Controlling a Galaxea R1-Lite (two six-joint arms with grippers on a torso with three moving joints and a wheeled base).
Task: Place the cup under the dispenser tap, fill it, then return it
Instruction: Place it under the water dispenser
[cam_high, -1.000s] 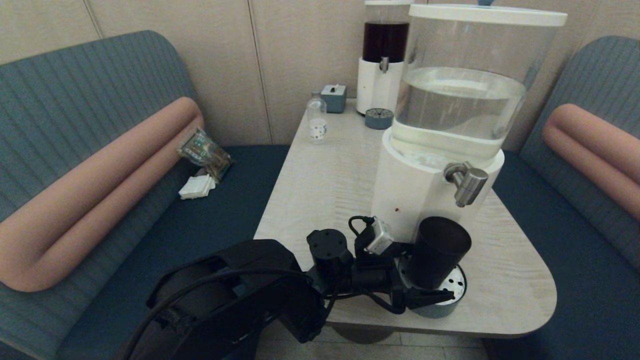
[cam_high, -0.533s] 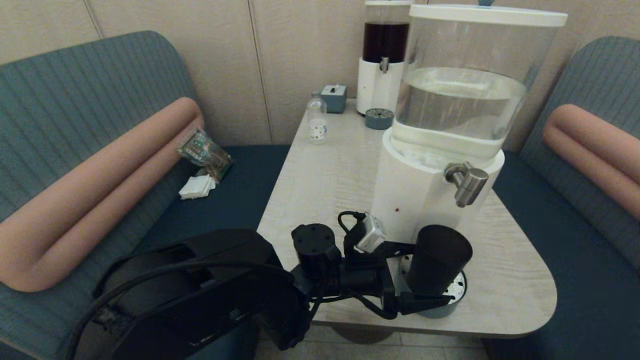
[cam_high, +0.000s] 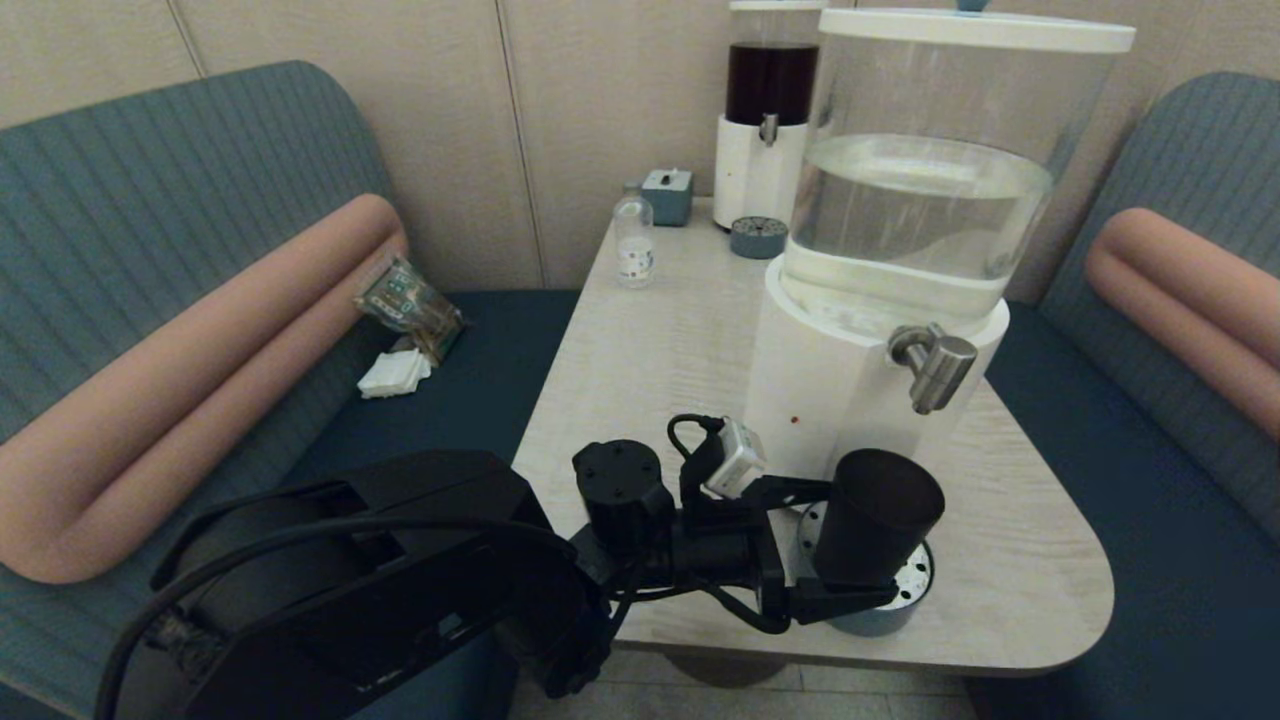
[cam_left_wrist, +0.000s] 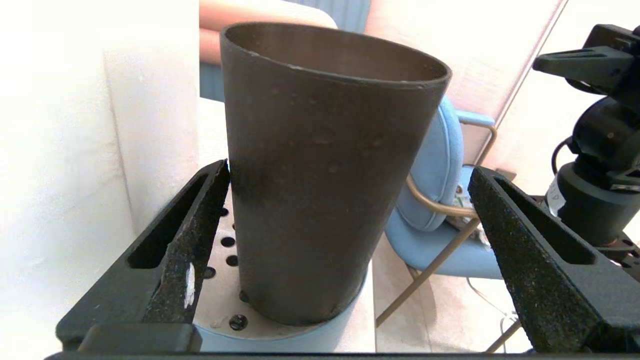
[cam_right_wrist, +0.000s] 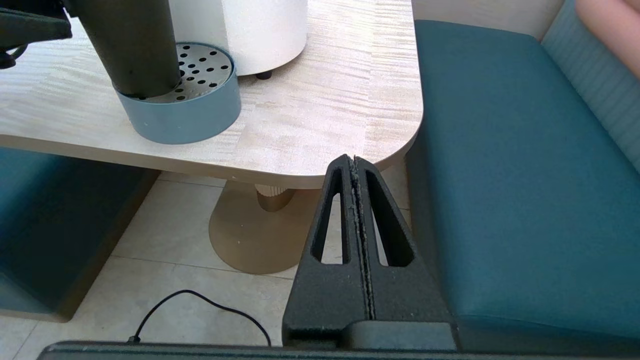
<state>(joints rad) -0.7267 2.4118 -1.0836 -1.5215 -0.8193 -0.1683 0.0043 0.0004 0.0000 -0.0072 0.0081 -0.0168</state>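
The dark tapered cup (cam_high: 878, 515) stands upright on a round blue-grey drip tray (cam_high: 880, 620), below and slightly left of the brushed-metal dispenser tap (cam_high: 935, 365). My left gripper (cam_high: 855, 545) is open around the cup from the left. In the left wrist view the cup (cam_left_wrist: 320, 175) fills the gap of the gripper (cam_left_wrist: 348, 170); one finger (cam_left_wrist: 200, 225) lies close against its side, the other finger (cam_left_wrist: 520, 240) stands well clear. My right gripper (cam_right_wrist: 352, 159) is shut and empty, low beside the table's near right corner, with the cup (cam_right_wrist: 130, 45) and tray (cam_right_wrist: 185, 115) ahead of it.
The big clear-tank dispenser (cam_high: 930, 180) stands right behind the tray. At the table's far end are a slimmer dark-liquid dispenser (cam_high: 770, 110), a small clear bottle (cam_high: 633, 240) and a grey-blue box (cam_high: 668, 195). Teal benches flank the table (cam_high: 650, 360); its front edge is near.
My left gripper has barely moved and is still around the cup. The cup sank slightly onto the tray, then stayed put. The right gripper has not visibly moved.
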